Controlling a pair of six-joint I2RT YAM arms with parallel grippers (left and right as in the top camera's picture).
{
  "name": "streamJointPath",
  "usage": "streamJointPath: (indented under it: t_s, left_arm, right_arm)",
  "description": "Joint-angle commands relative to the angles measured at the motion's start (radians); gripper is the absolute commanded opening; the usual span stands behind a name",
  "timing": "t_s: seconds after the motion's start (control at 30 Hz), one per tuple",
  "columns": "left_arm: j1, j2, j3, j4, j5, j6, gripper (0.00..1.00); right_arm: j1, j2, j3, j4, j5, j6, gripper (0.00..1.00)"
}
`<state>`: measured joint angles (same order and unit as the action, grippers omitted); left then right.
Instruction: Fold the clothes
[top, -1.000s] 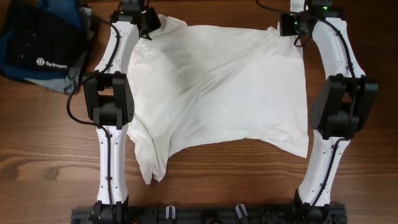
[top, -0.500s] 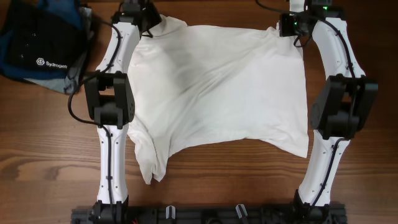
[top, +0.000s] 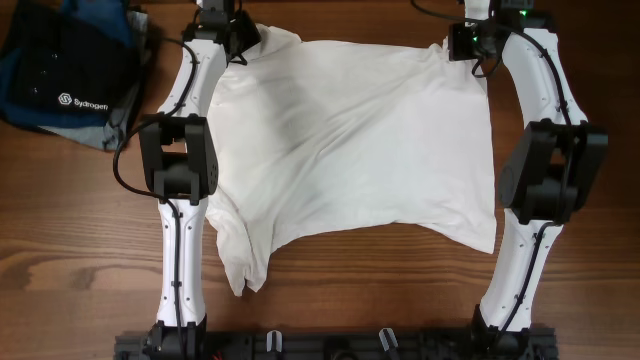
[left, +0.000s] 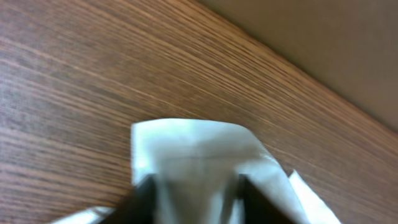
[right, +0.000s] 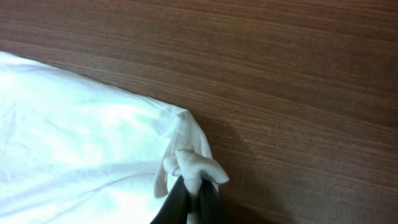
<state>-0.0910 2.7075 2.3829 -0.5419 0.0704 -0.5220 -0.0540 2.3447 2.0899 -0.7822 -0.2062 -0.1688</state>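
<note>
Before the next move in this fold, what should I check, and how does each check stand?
1. Right gripper holds a far corner of the shirt: ok, shut on bunched cloth.
2. Left gripper holds the other far corner: cannot tell; cloth sits between its fingers, which stand apart.
3. Shirt lies flat: not ok, it is rumpled and folded over at near left.
4. Dark stack is clear of the shirt: ok, it lies apart at far left.
5. Both arms are beside the shirt, not on it: ok.
</note>
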Motion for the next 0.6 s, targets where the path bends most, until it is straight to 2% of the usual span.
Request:
streamJointPath:
  t_s: [0.0,0.37,0.57]
  left_arm:
    - [0.022,0.054,0.0,0.023,0.026,-0.053,0.04]
    - [0.013,0.002,0.0,0.082,0.03,-0.062,0.04]
    - [-0.006,-0.069,0.0,0.086,0.002,0.002,0.04]
  right_arm:
    - [0.001,-0.058,0.025,-0.008,-0.028,0.003,0.04]
    - [0.0,-0.097,0.025,-0.004,-0.027,-0.013,0.04]
    - [0.0,-0.098,0.025,0.0,-0.027,-0.013,0.04]
